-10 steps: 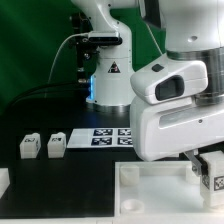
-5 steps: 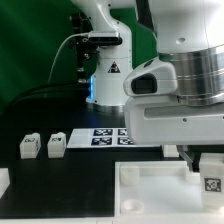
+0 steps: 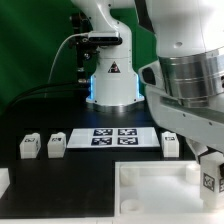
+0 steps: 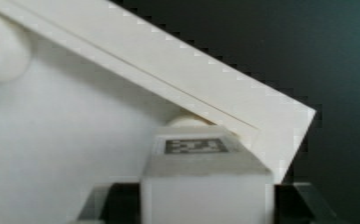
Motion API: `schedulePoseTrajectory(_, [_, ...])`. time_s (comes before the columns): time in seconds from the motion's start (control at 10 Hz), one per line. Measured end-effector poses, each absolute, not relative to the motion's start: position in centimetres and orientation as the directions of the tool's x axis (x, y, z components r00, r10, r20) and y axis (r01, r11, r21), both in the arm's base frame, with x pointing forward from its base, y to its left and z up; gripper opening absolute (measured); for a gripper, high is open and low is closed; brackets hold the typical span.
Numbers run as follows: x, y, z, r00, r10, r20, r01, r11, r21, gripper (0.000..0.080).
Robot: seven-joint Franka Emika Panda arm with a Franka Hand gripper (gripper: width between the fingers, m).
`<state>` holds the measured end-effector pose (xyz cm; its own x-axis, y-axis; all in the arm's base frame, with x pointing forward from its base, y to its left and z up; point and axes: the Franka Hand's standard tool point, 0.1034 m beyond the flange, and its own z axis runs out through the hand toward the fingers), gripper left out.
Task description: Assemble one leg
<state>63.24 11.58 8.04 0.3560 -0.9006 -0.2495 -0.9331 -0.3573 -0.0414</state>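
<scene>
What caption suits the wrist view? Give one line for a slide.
Tagged leg held in the gripper, at a corner of the white panel.

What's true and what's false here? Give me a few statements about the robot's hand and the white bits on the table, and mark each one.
1. The hand holds the leg, a small white block with a black-and-white tag. True.
2. The held leg is at the end of the panel on the exterior view's left. False: it is at the end on the exterior view's right, by a corner.
3. Two loose blocks sit side by side on the black table, at the exterior view's left. True.
4. The marker board lies on top of the panel. False: it lies flat on the table, behind the panel.
</scene>
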Motion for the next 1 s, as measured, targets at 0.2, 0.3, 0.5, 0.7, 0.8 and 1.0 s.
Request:
schedulePoseTrajectory(0.2, [63.2, 11.8, 8.0, 0.248, -0.932, -0.264, -0.968, -0.251, -0.019, 0.0297])
schedulePoseTrajectory(0.3, [63.2, 11.8, 8.0, 0.296, -0.918, -0.263, -0.954, -0.298, -0.032, 0.0380])
schedulePoseTrajectory(0.5, [62.8, 12.3, 7.7, 0.434, -0.868, -0.241, -0.900, -0.432, -0.065, 0.0609])
schedulePoseTrajectory(0.7, [62.6, 12.6, 7.7, 0.762, -0.625, -0.167, -0.645, -0.755, -0.118, 0.0641])
schedulePoseTrajectory(0.8, [62.6, 12.6, 7.6, 0.760, -0.627, -0.174, -0.648, -0.751, -0.124, 0.0647])
schedulePoseTrajectory(1.0, [62.6, 12.4, 7.6, 0.898, -0.418, -0.137, -0.437, -0.885, -0.161, 0.0648])
